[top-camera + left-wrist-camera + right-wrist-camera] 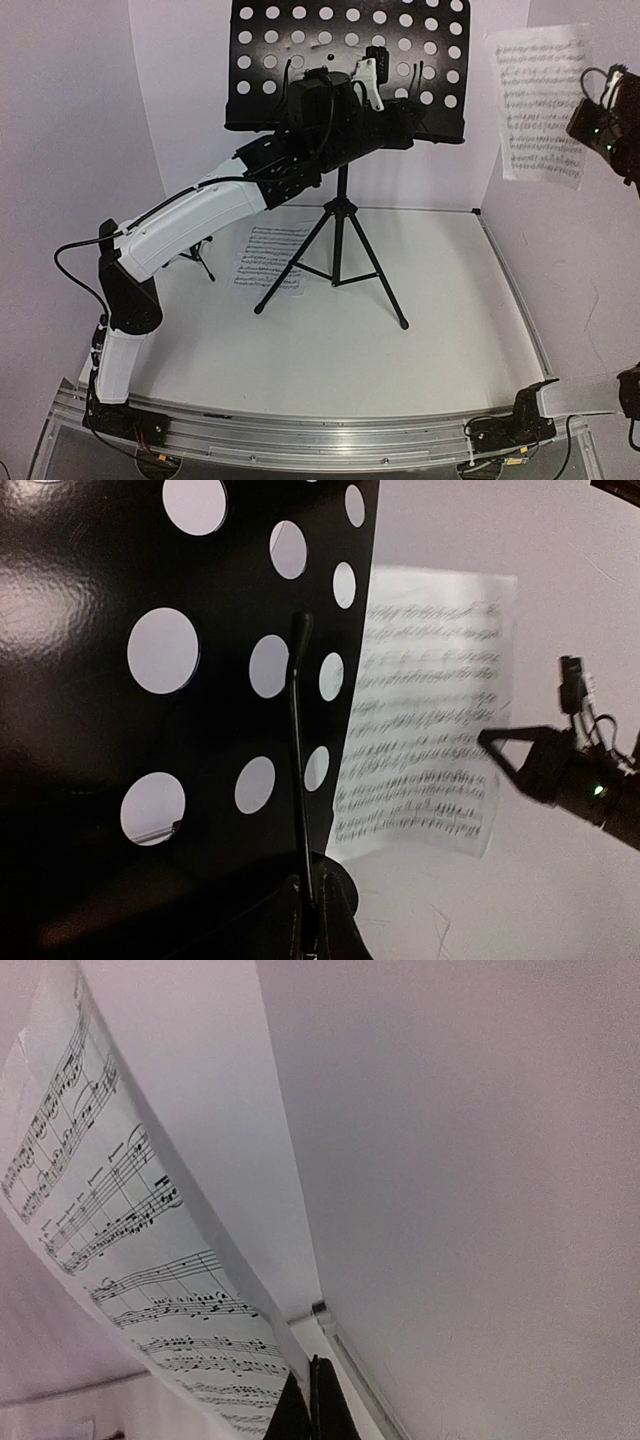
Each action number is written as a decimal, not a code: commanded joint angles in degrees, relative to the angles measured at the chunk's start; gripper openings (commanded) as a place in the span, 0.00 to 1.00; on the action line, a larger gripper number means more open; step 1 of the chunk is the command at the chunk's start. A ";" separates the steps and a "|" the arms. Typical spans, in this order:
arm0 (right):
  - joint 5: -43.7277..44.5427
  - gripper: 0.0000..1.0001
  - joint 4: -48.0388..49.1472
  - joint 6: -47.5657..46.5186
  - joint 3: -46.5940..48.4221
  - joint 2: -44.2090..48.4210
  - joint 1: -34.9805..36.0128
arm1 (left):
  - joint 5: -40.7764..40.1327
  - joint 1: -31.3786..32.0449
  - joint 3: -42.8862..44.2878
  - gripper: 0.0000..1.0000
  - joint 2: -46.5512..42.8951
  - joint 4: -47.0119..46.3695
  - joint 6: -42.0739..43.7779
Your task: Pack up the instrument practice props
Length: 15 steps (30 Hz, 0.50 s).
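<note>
Along the bottom edge of the overhead view, a metal rail (330, 430) is carrying both arm bases at the near side of the white table (420, 350). From the lower left the left arm (190, 225) is reaching up and to the right toward the top centre of the frame.

Further in, left of centre, a second page (268, 258) of printed music is lying flat on the table, with one leg of the music stand (285, 50) crossing its right side. Just left of that page, the legs of the small black mic stand (205, 262) are showing from behind the left arm. The music stand is standing upright on its spread tripod in the middle of the table, its perforated black desk filling the top centre.

In the left wrist view, the left gripper (315, 905) is sitting at the bottom centre of the frame with its jaws pressed together against the lower part of the desk. A thin black wire (298, 710) is running down the desk face into them. I cannot tell whether the wire or the desk's edge is actually being clamped.

Farthest back, at the upper right of the overhead view, the sheet-music page (535, 100) is hanging in the air in front of the back wall. The right gripper (308, 1400) is pinching its right edge with its jaws closed, and in the right wrist view the page is curving away to the upper left.
</note>
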State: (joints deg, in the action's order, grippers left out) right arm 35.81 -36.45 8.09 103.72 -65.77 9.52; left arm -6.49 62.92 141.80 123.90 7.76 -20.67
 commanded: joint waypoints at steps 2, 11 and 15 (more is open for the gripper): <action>-11.11 0.00 -16.75 9.23 -5.30 1.55 -0.04 | -1.24 -0.34 -2.07 0.18 -3.49 0.32 3.55; -32.08 0.00 -39.15 20.16 -3.15 1.05 -0.10 | -0.62 -0.26 -5.74 0.51 -7.40 -0.49 7.59; -44.67 0.00 -46.69 19.76 -4.81 -1.15 0.01 | 1.77 -0.16 -8.97 0.59 -9.99 -1.26 10.35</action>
State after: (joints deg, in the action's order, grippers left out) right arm 6.73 -71.47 25.52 99.04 -64.99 9.52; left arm -6.12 63.33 134.98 119.44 7.51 -14.25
